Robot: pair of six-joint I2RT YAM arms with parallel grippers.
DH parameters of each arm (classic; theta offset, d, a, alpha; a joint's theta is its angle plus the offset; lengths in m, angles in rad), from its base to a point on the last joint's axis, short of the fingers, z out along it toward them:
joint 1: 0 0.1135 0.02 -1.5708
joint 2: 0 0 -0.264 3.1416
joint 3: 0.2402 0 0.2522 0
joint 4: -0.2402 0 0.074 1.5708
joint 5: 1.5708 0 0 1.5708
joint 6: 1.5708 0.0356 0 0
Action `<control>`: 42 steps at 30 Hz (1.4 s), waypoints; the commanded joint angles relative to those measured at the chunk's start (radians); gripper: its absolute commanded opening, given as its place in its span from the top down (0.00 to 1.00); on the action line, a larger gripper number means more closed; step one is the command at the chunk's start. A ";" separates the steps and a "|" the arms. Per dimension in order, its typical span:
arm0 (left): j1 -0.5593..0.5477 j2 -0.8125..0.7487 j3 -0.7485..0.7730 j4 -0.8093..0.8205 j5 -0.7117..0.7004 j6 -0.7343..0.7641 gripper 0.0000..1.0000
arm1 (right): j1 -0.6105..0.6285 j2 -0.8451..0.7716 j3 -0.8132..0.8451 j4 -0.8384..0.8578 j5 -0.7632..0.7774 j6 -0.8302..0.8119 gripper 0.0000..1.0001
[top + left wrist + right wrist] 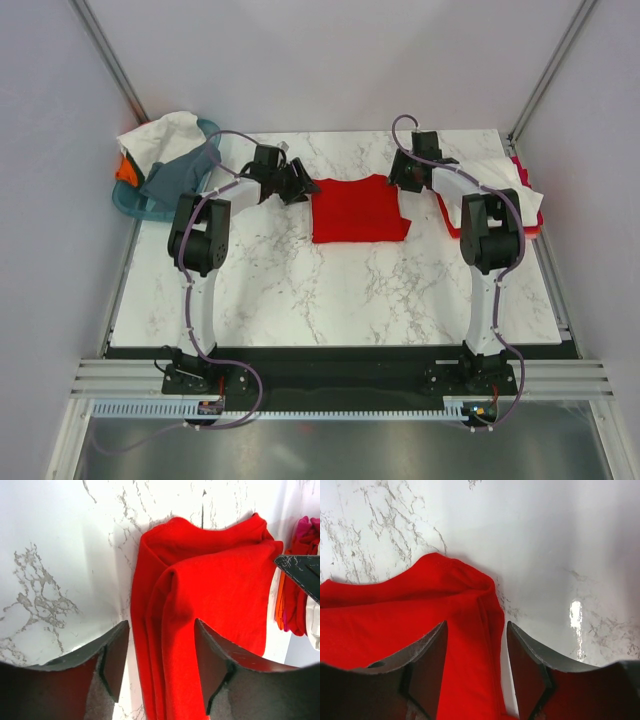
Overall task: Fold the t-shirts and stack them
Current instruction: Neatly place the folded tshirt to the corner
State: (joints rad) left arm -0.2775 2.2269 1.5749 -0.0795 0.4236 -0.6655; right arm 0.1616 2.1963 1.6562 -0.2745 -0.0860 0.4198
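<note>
At the bottom of the overhead view, the two arm bases sat on the near rail, and a wide band of bare marble tabletop (330,290) lay open beyond them. Above that, at centre frame, one bright red t-shirt (358,210) lay folded into a rough rectangle, its side edges layered, with free marble all round. The left gripper (297,185) hung at the shirt's upper-left corner, fingers spread over the folded edge and clamping nothing. The right gripper (405,178) hung at the upper-right corner, its fingers likewise parted above the cloth edge. Farther off, in the upper left, one teal basket (125,205) sat at the table's edge holding three pieces: a white tee (160,130), a grey tee (180,172) and an orange tee (125,170). At the right edge lay one stack of tees (530,215), white over red
</note>
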 commanded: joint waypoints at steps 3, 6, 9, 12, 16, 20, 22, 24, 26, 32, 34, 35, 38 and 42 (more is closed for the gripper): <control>-0.011 0.019 0.063 0.018 -0.008 0.003 0.41 | -0.014 0.037 0.066 0.000 -0.038 0.011 0.42; -0.014 0.036 0.082 0.020 -0.016 -0.003 0.42 | -0.016 0.066 0.071 0.001 -0.055 0.014 0.41; -0.019 0.048 0.097 0.015 -0.035 -0.005 0.43 | -0.017 0.091 0.071 0.000 -0.060 0.017 0.43; -0.022 0.063 0.111 -0.016 -0.055 -0.003 0.44 | -0.017 0.105 0.070 0.000 -0.066 0.016 0.44; -0.028 0.074 0.105 -0.019 -0.066 0.001 0.43 | -0.017 0.111 0.066 0.004 -0.074 0.017 0.47; -0.032 0.103 0.120 -0.019 -0.075 -0.009 0.46 | -0.017 0.114 0.066 0.009 -0.083 0.022 0.49; -0.034 0.115 0.131 -0.028 -0.077 -0.011 0.56 | -0.017 0.117 0.068 0.015 -0.095 0.024 0.53; -0.035 0.125 0.148 -0.046 -0.103 -0.016 0.54 | -0.017 0.128 0.076 0.024 -0.106 0.031 0.55; -0.038 0.113 0.139 -0.059 -0.115 -0.011 0.47 | -0.017 0.135 0.082 0.024 -0.110 0.039 0.54; -0.045 0.010 0.086 -0.080 -0.215 0.044 0.31 | -0.017 0.118 0.063 0.020 -0.057 0.028 0.43; -0.045 -0.007 0.089 -0.097 -0.244 0.060 0.30 | -0.017 0.117 0.062 0.020 -0.052 0.025 0.44; -0.045 -0.012 0.089 -0.107 -0.249 0.064 0.30 | -0.017 0.117 0.062 0.020 -0.052 0.025 0.45; -0.045 -0.016 0.088 -0.115 -0.264 0.067 0.30 | -0.017 0.123 0.065 0.020 -0.052 0.027 0.46; -0.046 -0.018 0.082 -0.115 -0.264 0.067 0.28 | -0.017 0.125 0.065 0.020 -0.054 0.025 0.46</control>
State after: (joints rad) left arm -0.3244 2.2585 1.6688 -0.1654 0.2050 -0.6453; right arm 0.1436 2.2875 1.7210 -0.2226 -0.1734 0.4534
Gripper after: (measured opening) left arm 0.714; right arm 0.545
